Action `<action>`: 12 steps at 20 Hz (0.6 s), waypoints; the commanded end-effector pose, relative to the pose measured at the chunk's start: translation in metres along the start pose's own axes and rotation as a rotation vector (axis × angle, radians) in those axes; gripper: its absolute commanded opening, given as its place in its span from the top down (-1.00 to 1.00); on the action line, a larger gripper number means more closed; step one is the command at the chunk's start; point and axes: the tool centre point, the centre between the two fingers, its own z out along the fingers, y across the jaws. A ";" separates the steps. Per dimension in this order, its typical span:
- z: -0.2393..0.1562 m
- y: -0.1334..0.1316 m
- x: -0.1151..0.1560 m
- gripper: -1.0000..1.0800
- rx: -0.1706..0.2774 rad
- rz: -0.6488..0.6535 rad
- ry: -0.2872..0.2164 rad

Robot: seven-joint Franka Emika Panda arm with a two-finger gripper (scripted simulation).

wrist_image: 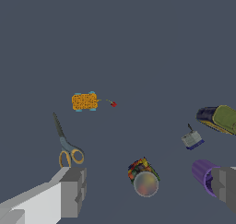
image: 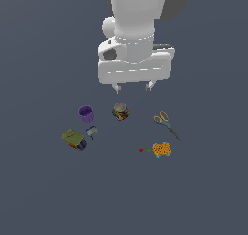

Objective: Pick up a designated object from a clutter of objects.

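Overhead, the end effector [image: 132, 87] hangs with its two fingers spread wide apart, holding and touching nothing. The colourful jar [image: 120, 111] stands on the dark bench [image: 203, 190] just below and between the fingertips [wrist_image: 73, 191], well clear of both. It is a short clear cylinder, upright, its long axis vertical and its rounded lid facing up at the wrist view; red, yellow and blue pieces show through its wall. Beside one finger stands a purple cup [image: 86, 114], ribbed and open-topped; near the other lie gold-handled scissors [image: 166, 123]. Farther out sit an orange-blue block [image: 162, 149], an olive-green box [image: 74, 139] and a tiny grey item [image: 91, 131].
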 end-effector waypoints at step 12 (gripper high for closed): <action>0.088 0.024 -0.038 -0.92 -0.019 -0.220 -0.023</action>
